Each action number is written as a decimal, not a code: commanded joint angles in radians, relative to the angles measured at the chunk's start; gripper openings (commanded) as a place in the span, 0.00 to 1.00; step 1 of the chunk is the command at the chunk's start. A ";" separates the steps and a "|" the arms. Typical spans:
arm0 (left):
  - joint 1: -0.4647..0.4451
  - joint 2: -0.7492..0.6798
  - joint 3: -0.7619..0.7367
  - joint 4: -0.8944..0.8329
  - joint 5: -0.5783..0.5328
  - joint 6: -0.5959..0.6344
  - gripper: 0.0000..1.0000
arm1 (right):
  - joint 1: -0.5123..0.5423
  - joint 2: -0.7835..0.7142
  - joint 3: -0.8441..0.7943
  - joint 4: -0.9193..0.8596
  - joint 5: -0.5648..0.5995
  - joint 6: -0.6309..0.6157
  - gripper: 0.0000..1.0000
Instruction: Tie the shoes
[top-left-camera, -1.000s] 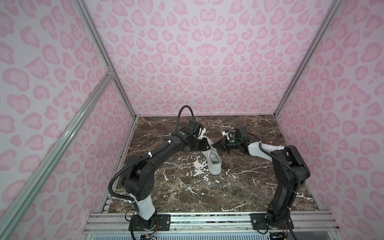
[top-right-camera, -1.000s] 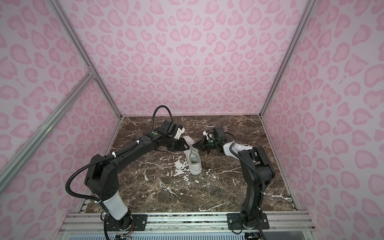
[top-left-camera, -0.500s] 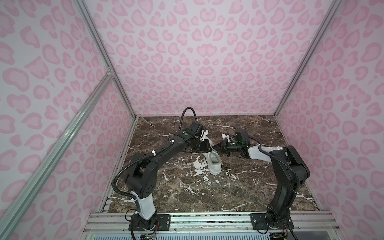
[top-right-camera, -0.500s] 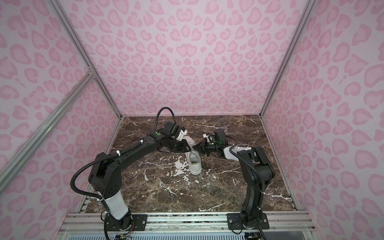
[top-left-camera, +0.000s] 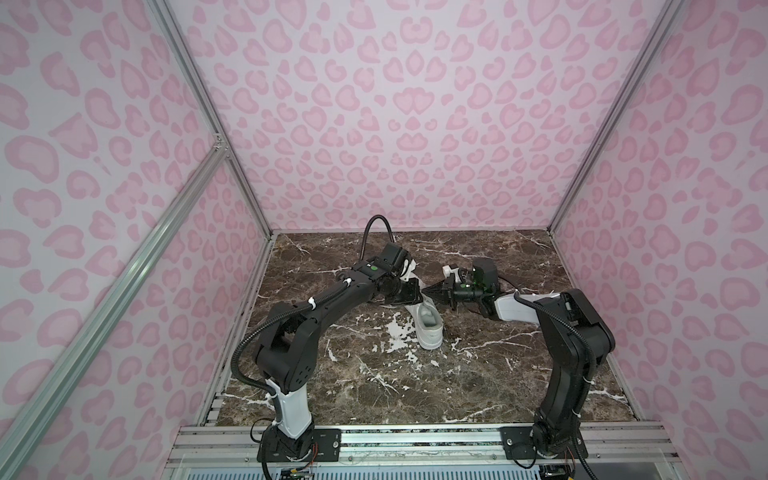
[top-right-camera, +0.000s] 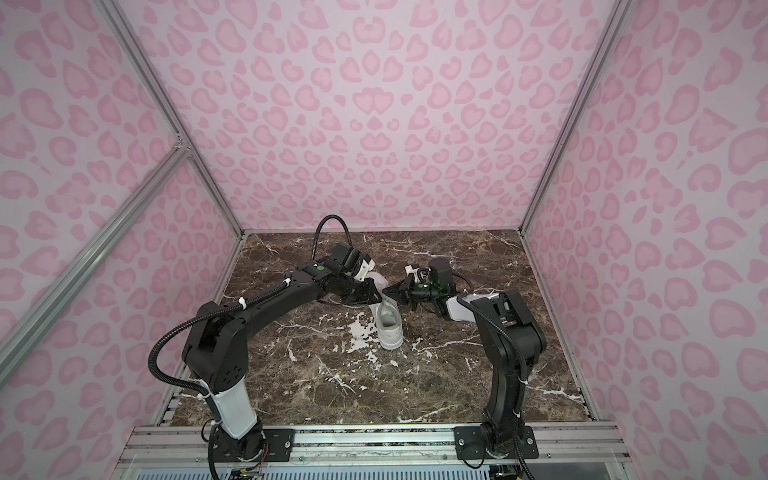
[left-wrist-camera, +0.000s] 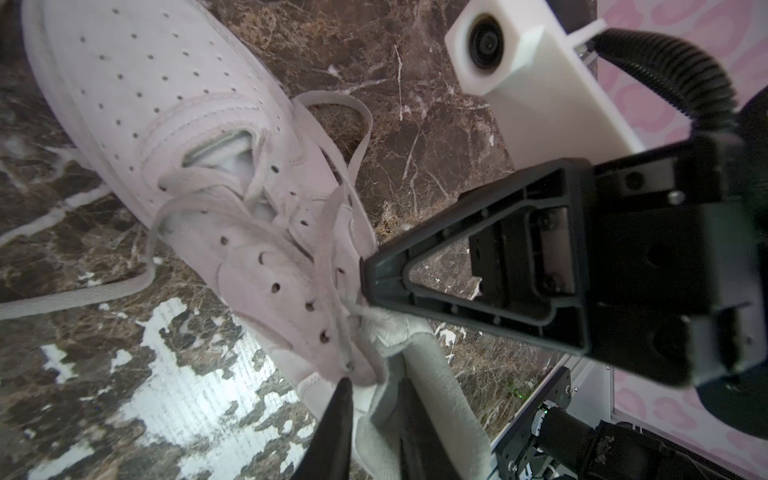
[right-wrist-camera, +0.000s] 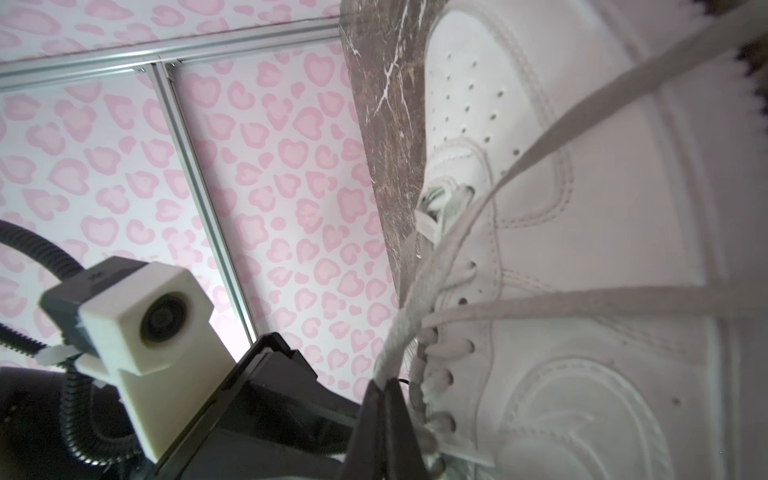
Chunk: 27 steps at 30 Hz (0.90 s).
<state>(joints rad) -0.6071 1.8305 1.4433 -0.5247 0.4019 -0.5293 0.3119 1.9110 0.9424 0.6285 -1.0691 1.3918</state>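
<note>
Over the past second, the right end effector (left-wrist-camera: 369, 282) stayed beside the left end effector (left-wrist-camera: 374, 395) above the heel end of the white sneaker (top-left-camera: 430, 326), which we saw stay put. The sneaker stood on its sole near the middle of the brown marble surface (top-left-camera: 374, 395), heel toward the front rail (top-left-camera: 415, 436). We found the right end effector clenched on 1 lace (right-wrist-camera: 397, 336), drawn straight up from the sneaker's upper. The 2 fingers (left-wrist-camera: 338, 419) of the left end effector sat either side of the grey lining (left-wrist-camera: 440, 399) at the sneaker's mouth; we could not tell whether they pinched it or merely flanked it. A loose strand (left-wrist-camera: 83, 297) trailed across the surface beside the sneaker.
</note>
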 joint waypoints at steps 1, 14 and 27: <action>0.000 -0.013 0.015 0.011 -0.003 -0.003 0.23 | -0.018 0.022 0.009 0.148 0.004 0.088 0.01; 0.003 -0.030 -0.003 0.028 0.000 -0.011 0.23 | -0.077 0.005 -0.047 0.228 0.028 0.143 0.01; 0.003 -0.043 -0.018 0.032 -0.003 -0.008 0.24 | -0.102 -0.072 0.168 -1.086 0.443 -0.684 0.03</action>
<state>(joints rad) -0.6041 1.8034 1.4315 -0.5198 0.3965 -0.5377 0.2092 1.8252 1.0920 -0.1444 -0.7704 0.9070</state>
